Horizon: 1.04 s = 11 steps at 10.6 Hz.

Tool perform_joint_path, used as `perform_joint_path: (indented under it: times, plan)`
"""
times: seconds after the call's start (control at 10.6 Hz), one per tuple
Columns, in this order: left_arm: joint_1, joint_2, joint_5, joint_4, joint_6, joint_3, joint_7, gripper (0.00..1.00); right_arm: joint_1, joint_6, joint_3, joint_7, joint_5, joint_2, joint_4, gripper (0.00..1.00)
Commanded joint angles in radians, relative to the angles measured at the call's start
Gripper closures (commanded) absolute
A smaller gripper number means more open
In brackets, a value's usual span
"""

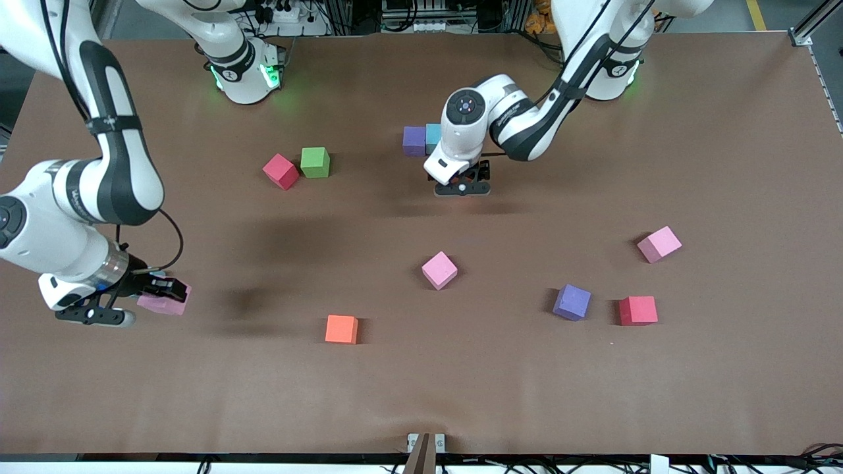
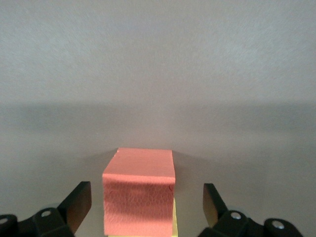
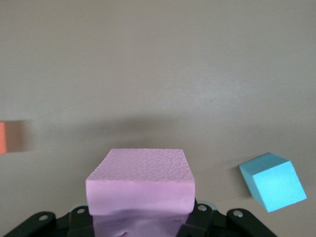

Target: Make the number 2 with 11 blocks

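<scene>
Right now the left gripper (image 1: 462,187) hangs low over the brown table (image 1: 724,164), close to a purple block (image 1: 413,141) and a blue block (image 1: 433,138) that sit touching in a short row. Its two black fingers (image 2: 79,205) are spread wide and hold nothing. Between them, in the left wrist view, sits an orange block (image 2: 139,195), free of both fingers. A thin yellow edge peeks out beside it; I cannot tell what that is.

The right gripper (image 1: 141,299) is at the right arm's end of the table. It is squeezed tight on a pink block (image 3: 140,180). The block looks soft and foamy, with a bumpy top and square corners. The right wrist view also shows a light blue block (image 3: 273,181) lying tilted on the table.

All the blocks are small dull cubes with flat faces. A red block (image 1: 280,171) and a green cube (image 1: 315,162) sit side by side, nearly touching, toward the right arm's end. A second pink block (image 1: 439,270) lies near the middle, and a second orange block (image 1: 341,329) lies nearer the front camera than it. Toward the left arm's end lie a third pink block (image 1: 658,244), a second purple block (image 1: 571,302) and a second red block (image 1: 637,310), the last two close together.

The number 2 is not made yet; only that short row can be seen.
</scene>
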Motion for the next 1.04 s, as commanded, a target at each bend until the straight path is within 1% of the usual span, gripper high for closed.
perform_joint_path:
  times: [0.0,0.09,0.28,0.38,0.47,0.66,0.75,0.94]
  plan:
    - [0.029,-0.076,0.02,-0.025,-0.036,-0.012,0.007,0.0,0.052,-0.005,-0.012,-0.01,0.011,-0.093,-0.09,0.56]
    - [0.056,-0.102,0.02,-0.022,-0.044,-0.012,0.026,0.0,0.096,-0.008,-0.012,-0.048,0.011,-0.116,-0.11,0.56]
    - [0.154,-0.144,0.018,-0.018,-0.044,-0.012,0.139,0.0,0.203,-0.005,-0.012,-0.242,0.011,-0.164,-0.159,0.56]
    - [0.19,-0.15,0.018,-0.009,-0.044,-0.005,0.202,0.0,0.257,-0.005,-0.012,-0.308,0.013,-0.175,-0.173,0.56]
    - [0.225,-0.143,0.016,0.023,-0.044,0.008,0.261,0.0,0.312,-0.007,-0.012,-0.352,0.011,-0.178,-0.176,0.54]
    - [0.323,-0.13,0.016,0.054,-0.044,0.021,0.402,0.0,0.418,0.006,-0.012,-0.413,0.01,-0.172,-0.193,0.53]
    - [0.328,-0.127,0.016,0.077,-0.044,0.059,0.462,0.0,0.457,0.009,-0.01,-0.445,0.01,-0.169,-0.196,0.53]
    - [0.342,-0.087,0.016,0.128,-0.05,0.116,0.599,0.0,0.55,0.015,-0.009,-0.49,0.008,-0.144,-0.195,0.53]
